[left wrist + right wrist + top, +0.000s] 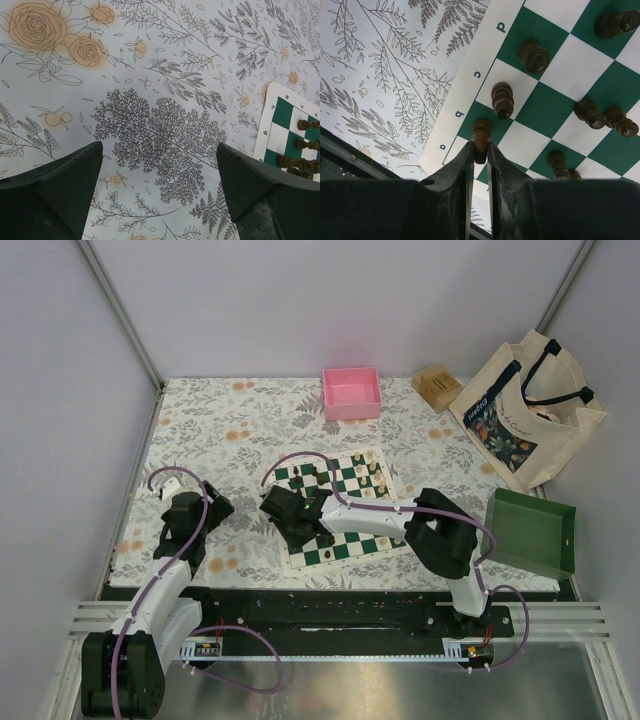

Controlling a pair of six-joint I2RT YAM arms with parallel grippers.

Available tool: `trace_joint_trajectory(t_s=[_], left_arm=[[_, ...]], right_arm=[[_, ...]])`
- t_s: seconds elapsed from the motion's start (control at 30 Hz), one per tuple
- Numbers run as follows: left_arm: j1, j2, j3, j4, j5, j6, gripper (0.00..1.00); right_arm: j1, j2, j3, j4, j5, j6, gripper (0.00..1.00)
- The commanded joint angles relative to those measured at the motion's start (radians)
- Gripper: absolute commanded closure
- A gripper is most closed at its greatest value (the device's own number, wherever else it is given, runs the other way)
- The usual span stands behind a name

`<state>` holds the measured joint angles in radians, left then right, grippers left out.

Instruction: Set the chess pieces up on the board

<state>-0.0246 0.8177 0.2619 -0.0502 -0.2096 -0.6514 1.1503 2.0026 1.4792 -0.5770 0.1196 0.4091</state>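
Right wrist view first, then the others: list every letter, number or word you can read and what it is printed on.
"d": white border of the board, right wrist view.
"c": same border.
"b": same border.
"a": same border, near the corner.
"8": same border, left wrist view; the marks below it are unreadable.
Tote bag print, top view: too blurred to read.
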Motion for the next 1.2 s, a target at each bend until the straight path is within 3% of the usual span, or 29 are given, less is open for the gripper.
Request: trace_joint_trajectory(t_s=[0.0,0.1,0.37,0.63,0.9,1.17], left_arm=[[0.002,-0.012,0.016,0.052,-0.001,0.007,0.01],[0.002,-0.012,0.016,0.052,-0.001,0.007,0.01],[0.0,-0.009,0.017,0.052,-0.001,0.007,0.01],[0.002,-0.009,0.017,0.052,-0.001,0.007,0.01],[0.002,-0.005,0.019,0.052,-0.001,0.007,0.01],[0.0,-0.011,0.017,0.052,0.001,0.006,0.01]], right_arm=[[0.011,0.016,0.043,-0.004,0.023,0.01,0.77],[0.011,0.021,0.046,-0.007,0.011,0.0,0.69],[0.011,-0.005,0.046,-0.009,-0.001,-0.01,0.63],[0.011,-0.191,-0.066,0.019,0.06,-0.01,0.55],[-0.014,-0.367,-0.281,0.065,0.18,0.01,0.55],[-0.119,-0.37,-0.369,0.112,0.055,0.048,0.56]])
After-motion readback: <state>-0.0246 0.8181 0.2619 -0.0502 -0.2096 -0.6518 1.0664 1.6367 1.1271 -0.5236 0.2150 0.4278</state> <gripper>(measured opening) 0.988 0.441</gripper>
